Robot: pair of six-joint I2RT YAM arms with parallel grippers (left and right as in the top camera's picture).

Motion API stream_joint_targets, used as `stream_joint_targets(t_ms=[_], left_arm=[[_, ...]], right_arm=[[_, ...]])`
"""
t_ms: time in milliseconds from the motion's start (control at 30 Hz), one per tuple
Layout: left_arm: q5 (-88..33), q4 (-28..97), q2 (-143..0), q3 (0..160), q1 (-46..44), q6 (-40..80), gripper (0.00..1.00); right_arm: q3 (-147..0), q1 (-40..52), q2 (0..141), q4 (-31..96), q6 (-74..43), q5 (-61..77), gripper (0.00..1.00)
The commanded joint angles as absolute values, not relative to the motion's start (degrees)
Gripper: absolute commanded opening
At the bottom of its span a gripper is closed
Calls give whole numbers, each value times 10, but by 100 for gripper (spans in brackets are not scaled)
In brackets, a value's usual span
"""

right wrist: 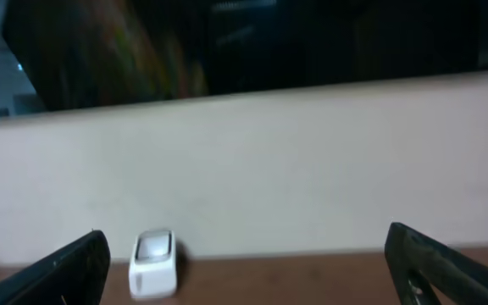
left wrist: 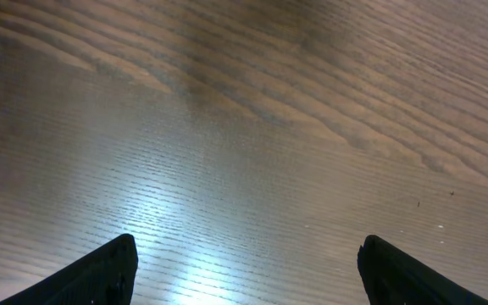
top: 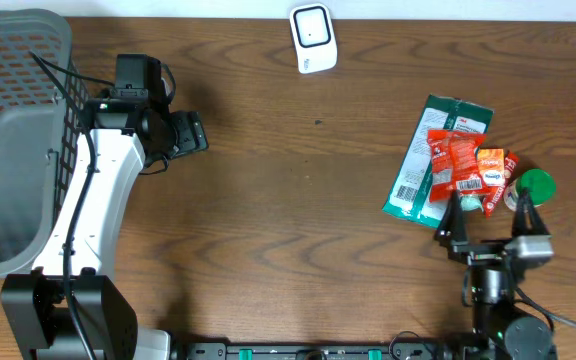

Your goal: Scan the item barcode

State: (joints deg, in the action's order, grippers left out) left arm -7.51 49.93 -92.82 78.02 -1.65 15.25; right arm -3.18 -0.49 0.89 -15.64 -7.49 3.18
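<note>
In the overhead view I judge the pick is not yet done: my right gripper [top: 486,212] stands released and empty at the near edge of the pile of packets [top: 438,165], well apart from the white scanner [top: 313,38]. The left wrist view shows only bare table [left wrist: 244,127] ahead of the left gripper [left wrist: 248,271], also released. The right wrist view is blurred and shows the scanner, not the pile, so to lower onto one packet I must rely on the overhead.
</note>
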Motion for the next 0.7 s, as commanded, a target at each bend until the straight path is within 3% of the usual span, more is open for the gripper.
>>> stream_joint_targets(t_ms=[0, 300, 667], left_arm=[[-72, 501, -917, 775, -16, 153, 84], [-72, 501, -917, 775, -16, 153, 84], [-72, 501, -917, 775, -16, 153, 84]], right_arm=[[-1, -1, 3, -154, -94, 31, 99], [-3, 0, 3, 46, -103, 29, 99], [-3, 0, 3, 41, -102, 29, 99]])
